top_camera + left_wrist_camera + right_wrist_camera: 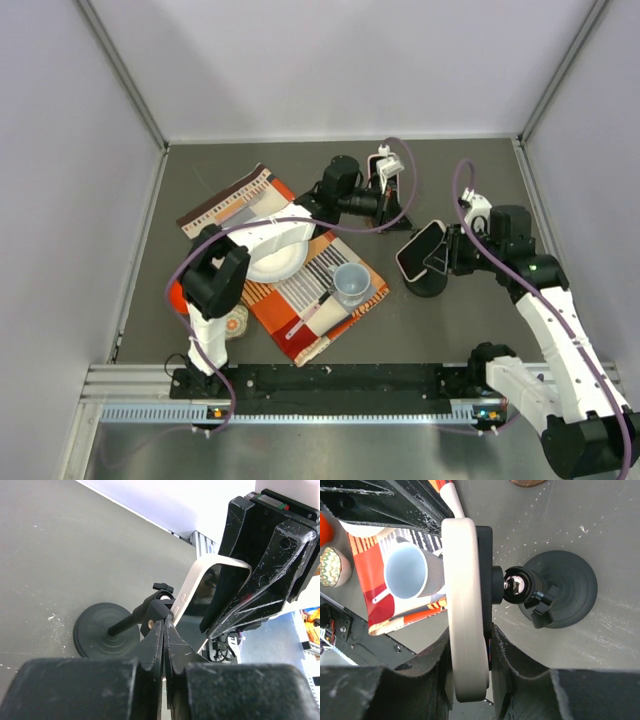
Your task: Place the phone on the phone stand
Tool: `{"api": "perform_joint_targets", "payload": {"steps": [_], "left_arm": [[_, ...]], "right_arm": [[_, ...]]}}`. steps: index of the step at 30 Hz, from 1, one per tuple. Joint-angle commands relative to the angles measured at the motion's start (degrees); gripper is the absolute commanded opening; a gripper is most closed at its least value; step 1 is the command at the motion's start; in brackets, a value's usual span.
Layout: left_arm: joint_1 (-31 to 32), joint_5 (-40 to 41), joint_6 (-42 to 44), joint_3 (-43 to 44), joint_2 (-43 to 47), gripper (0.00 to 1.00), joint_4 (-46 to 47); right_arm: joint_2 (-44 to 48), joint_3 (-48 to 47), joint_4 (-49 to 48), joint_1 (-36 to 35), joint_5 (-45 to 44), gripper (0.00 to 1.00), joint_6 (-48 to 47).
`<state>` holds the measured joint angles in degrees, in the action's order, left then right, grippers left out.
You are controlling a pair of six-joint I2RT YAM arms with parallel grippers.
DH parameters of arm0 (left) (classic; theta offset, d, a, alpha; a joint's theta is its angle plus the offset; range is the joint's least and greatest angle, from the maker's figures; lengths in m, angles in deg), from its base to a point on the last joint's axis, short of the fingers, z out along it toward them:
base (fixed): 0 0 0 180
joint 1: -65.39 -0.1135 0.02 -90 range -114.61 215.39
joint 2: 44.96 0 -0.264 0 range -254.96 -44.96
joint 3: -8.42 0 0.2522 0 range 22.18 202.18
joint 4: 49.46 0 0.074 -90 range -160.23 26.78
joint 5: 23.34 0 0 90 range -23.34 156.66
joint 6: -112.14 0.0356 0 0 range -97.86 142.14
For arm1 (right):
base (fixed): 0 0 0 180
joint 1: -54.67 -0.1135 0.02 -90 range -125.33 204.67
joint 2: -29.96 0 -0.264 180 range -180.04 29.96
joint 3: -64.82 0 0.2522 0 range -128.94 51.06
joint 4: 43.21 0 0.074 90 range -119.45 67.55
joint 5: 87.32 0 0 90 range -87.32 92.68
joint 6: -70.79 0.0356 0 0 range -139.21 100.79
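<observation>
The phone [420, 250], in a cream case with a dark screen, is tilted against the holder of the black phone stand [430, 283], which has a round base. My right gripper [447, 252] is shut on the phone; in the right wrist view its fingers [440, 665] clamp the phone's edge [465, 605] together with the stand's back plate, beside the ball joint [519, 587]. My left gripper [400, 218] is shut and empty just behind the phone. In the left wrist view its tips [164, 625] sit at the phone's edge, by the holder's clamp.
An orange striped cloth [300, 300] lies left of the stand with a grey-blue cup [350, 283] and a white plate [275, 255] on it. A small patterned bowl [235, 320] is at its near left corner. The cloth's brown striped end [225, 205] lies further back.
</observation>
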<state>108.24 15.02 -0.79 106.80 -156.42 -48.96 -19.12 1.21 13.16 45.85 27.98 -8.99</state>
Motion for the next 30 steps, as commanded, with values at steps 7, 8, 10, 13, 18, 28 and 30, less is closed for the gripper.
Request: {"api": "perform_joint_targets", "payload": {"steps": [7,8,10,13,18,28,30], "left_arm": [[-0.05,-4.17,-2.11,-1.47,2.03,0.73,0.33],[-0.05,-4.70,-1.59,-1.74,2.47,0.74,0.07],[-0.05,-5.40,-1.14,-2.44,3.26,0.76,0.50],[-0.13,-6.72,-2.63,-4.98,5.02,0.77,4.01],[-0.31,-4.80,-2.73,-6.57,6.95,0.77,3.23],[-0.75,21.20,1.76,-9.81,24.94,0.77,-13.64],[-0.75,22.45,0.62,-12.80,28.47,0.77,-13.91]], "right_arm": [[0.83,-0.78,-4.20,0.38,6.42,0.00,-4.59],[0.83,-0.87,-4.20,0.38,6.43,0.00,-4.51],[0.74,-0.78,-4.20,0.38,6.43,0.00,-4.86],[-0.05,-0.87,-4.20,0.38,7.48,0.00,-5.65],[-0.40,-1.57,-4.29,0.38,7.22,0.00,-6.70],[-7.15,-7.63,-3.24,0.38,6.87,0.00,-13.55],[-9.09,-9.65,-1.58,0.38,7.22,0.00,-14.08]]}}
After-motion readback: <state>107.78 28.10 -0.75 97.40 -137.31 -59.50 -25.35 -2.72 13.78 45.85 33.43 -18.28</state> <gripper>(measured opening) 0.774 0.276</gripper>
